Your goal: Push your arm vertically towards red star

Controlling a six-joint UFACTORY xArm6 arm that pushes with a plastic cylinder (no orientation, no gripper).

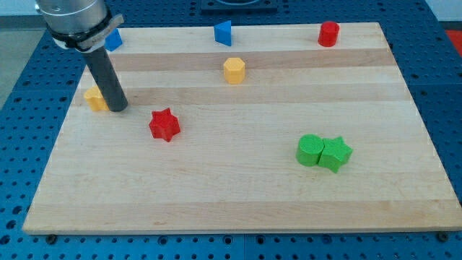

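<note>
The red star [164, 125] lies on the wooden board, left of the middle. My tip [118, 109] rests on the board at the view's left, a short way left of and slightly above the red star, apart from it. The rod leans up to the arm's grey body at the view's top left. A yellow block [94, 98] sits right beside the tip, on its left, partly hidden by the rod.
A blue block [113, 40] shows behind the arm at the top left. A blue triangular block [223, 32] and a red cylinder [329, 33] sit along the top edge. A yellow hexagonal block [234, 70] lies below them. A green cylinder [310, 150] touches a green star [335, 154] at the right.
</note>
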